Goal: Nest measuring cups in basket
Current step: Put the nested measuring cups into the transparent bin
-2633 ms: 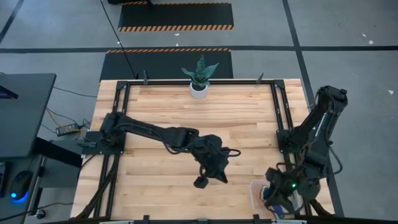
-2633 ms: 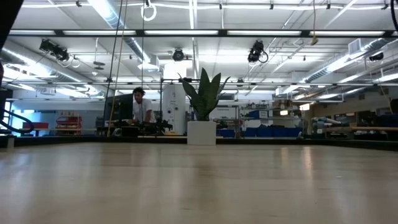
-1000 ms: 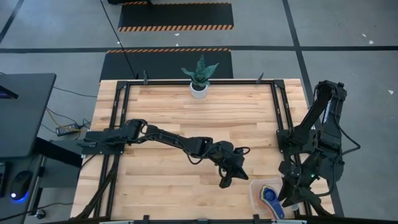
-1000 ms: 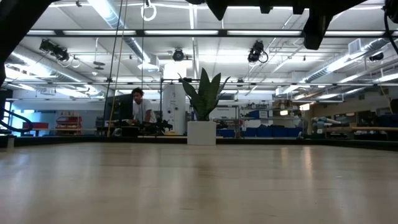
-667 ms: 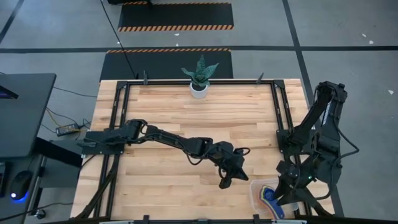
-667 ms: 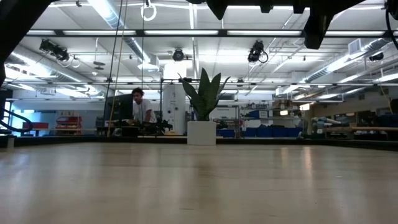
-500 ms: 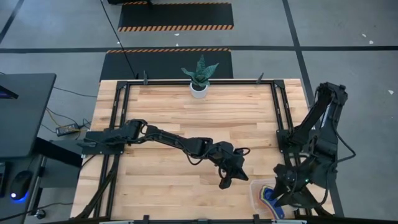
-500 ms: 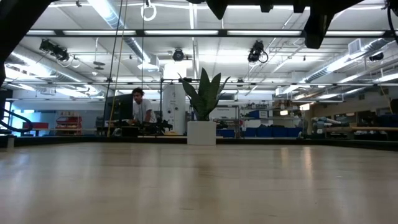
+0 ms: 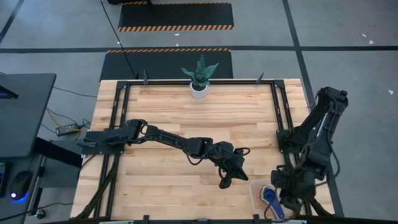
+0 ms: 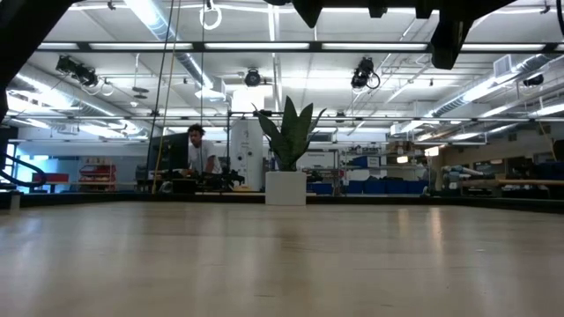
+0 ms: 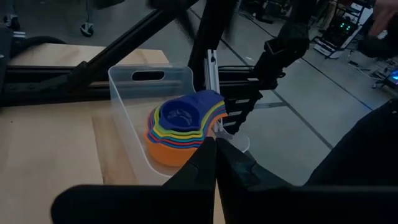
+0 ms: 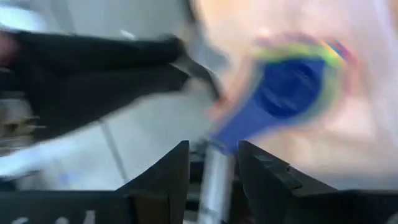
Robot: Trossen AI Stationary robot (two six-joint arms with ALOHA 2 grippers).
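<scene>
— While we look down from above, how do our arms sit?

— Our left arm reaches low across the wooden table (image 9: 161,112) from its left edge, and the left gripper (image 9: 224,182) hovers just left of the basket (image 9: 255,190), fingers pressed together and empty. Our right arm folds down at the near right corner, with the right gripper (image 9: 287,194) at the basket's right side.

— And the right jaws?

— We see the fingers (image 12: 166,174) standing apart with a gap between; whether they grip anything, we cannot tell, since the wrist picture is smeared.

— Where are the cups?

— The measuring cups (image 11: 181,125) sit stacked inside the basket, orange at the bottom, blue on top, flat handles fanned towards the right gripper. The bin is clear, smooth plastic with rounded corners and a slot handle.
</scene>
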